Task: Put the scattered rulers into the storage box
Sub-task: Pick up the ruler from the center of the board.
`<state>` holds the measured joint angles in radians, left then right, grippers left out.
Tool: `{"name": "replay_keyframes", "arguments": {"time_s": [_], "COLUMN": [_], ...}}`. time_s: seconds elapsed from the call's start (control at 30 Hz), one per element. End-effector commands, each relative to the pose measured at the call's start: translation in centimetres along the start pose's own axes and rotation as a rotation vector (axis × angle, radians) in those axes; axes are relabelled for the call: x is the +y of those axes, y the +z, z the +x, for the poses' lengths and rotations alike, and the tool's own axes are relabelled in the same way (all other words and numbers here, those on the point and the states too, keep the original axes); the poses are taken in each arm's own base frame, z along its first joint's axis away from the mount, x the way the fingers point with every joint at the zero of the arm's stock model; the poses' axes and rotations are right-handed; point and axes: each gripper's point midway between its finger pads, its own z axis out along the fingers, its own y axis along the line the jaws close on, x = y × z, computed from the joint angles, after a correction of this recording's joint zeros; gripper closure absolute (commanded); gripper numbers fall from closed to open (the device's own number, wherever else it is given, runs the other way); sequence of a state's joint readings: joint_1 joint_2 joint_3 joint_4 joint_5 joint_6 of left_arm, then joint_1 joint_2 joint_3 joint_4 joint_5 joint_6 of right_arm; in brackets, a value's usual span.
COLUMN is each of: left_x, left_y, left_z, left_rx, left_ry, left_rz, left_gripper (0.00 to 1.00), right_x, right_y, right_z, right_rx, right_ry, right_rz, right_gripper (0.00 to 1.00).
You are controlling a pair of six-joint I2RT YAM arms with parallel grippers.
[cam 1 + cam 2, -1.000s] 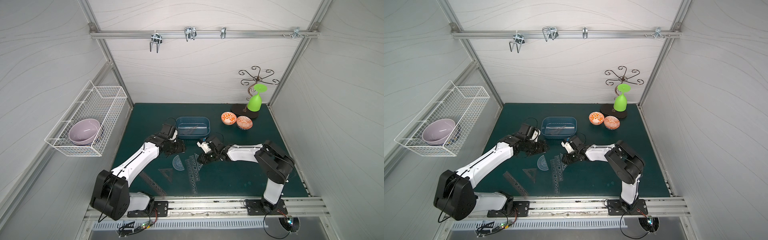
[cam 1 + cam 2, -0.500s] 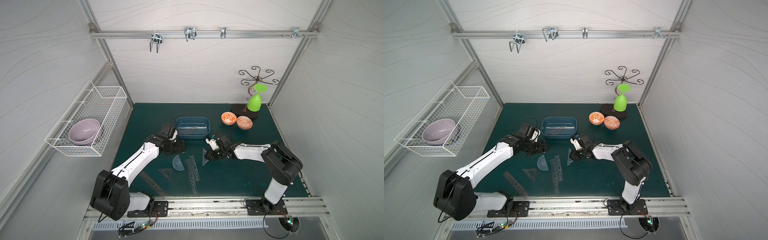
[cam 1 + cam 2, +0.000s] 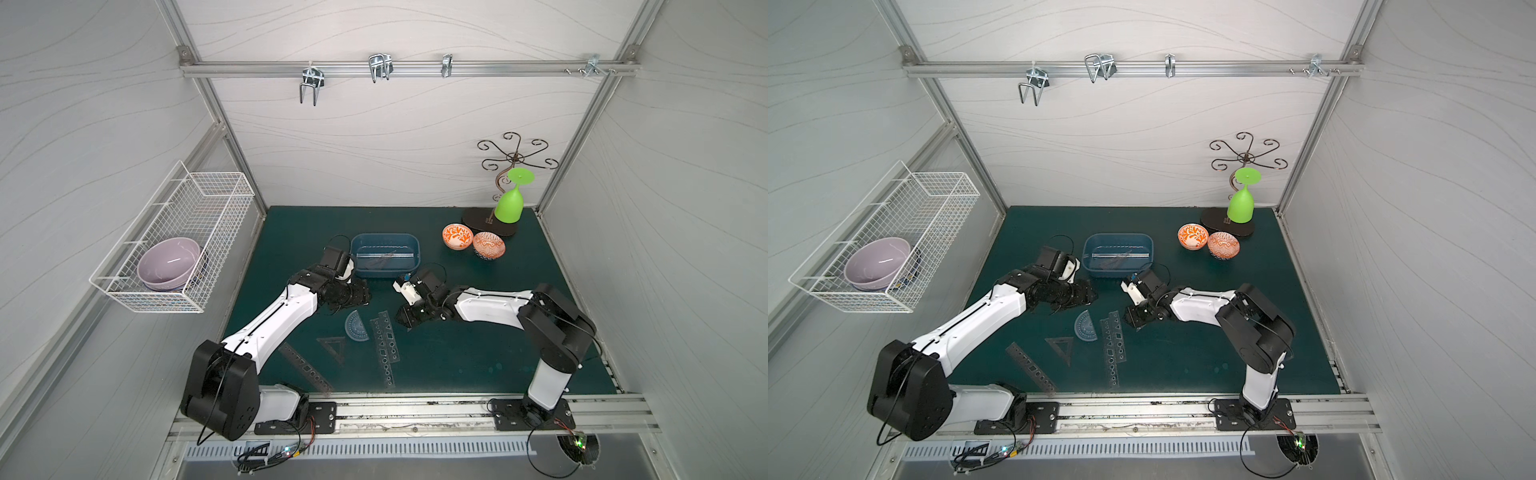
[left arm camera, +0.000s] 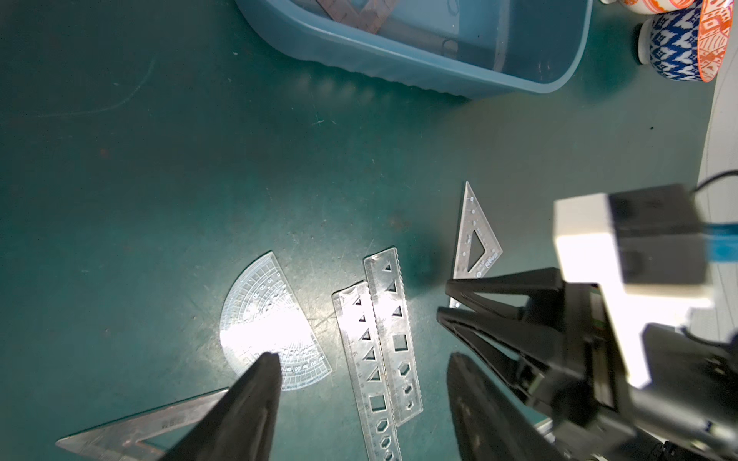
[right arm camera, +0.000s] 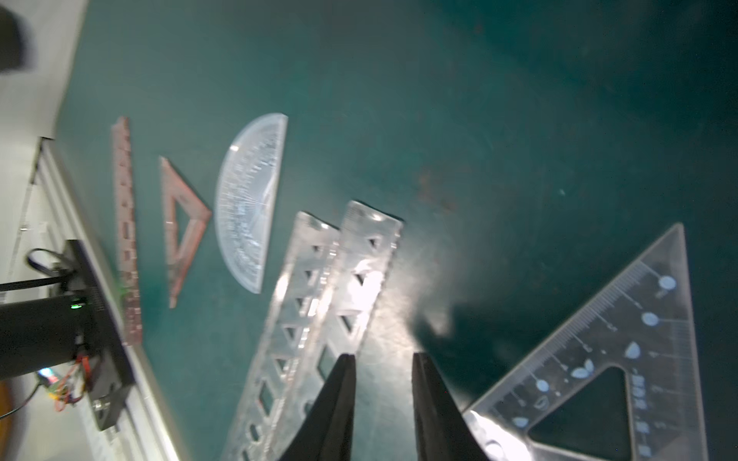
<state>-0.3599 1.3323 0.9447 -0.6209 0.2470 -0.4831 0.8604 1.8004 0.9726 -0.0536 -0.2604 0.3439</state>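
Right jaws have shifted down-left, toward the stencil rulers [image 3: 384, 336] at frame centre; half a second ago they sat nearer the box [image 3: 386, 271]. Gap narrow, nothing in it; clear set square [image 5: 599, 351] just beside one finger. Left jaws unmoved, wide apart, empty, near the protractor [image 3: 356, 328]. Box, upper centre, holds a straight ruler [image 3: 384, 252] and a smoky set square [image 4: 351, 14]. Wire basket [image 3: 216, 199], left: purple bowl [image 3: 168, 262].

My stereo head looks steeply down on the whole mat [image 3: 457, 365] from the front; both wrist cameras closely share the protractor [image 4: 271, 319].
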Motion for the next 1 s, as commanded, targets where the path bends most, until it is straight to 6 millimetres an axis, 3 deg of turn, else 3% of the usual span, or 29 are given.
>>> {"name": "replay_keyframes", "arguments": {"time_s": [0.0, 0.17, 0.67, 0.83, 0.97], "left_x": [-0.2, -0.3, -0.5, -1.8, -4.2], "left_y": [-0.2, -0.3, 0.6, 2.7, 4.9], "left_z": [-0.4, -0.4, 0.0, 1.1, 1.6], "left_rx": [-0.014, -0.016, 0.017, 0.063, 0.11], "left_ry": [0.003, 0.007, -0.001, -0.028, -0.052], "left_rz": [0.015, 0.015, 0.031, 0.072, 0.151], "left_gripper": [0.3, 0.3, 0.3, 0.32, 0.41], "right_x": [-1.5, -2.6, -4.8, -2.7, -4.2], "right_y": [0.8, 0.6, -3.2, -6.6, -8.0], "right_z": [1.4, 2.8, 4.8, 1.9, -0.8], "right_rx": [0.045, 0.067, 0.031, -0.112, -0.191], "right_ry": [0.04, 0.074, 0.133, 0.169, 0.262], "right_rz": [0.032, 0.056, 0.094, -0.089, -0.203], "right_gripper": [0.7, 0.71, 0.71, 0.71, 0.8]}}
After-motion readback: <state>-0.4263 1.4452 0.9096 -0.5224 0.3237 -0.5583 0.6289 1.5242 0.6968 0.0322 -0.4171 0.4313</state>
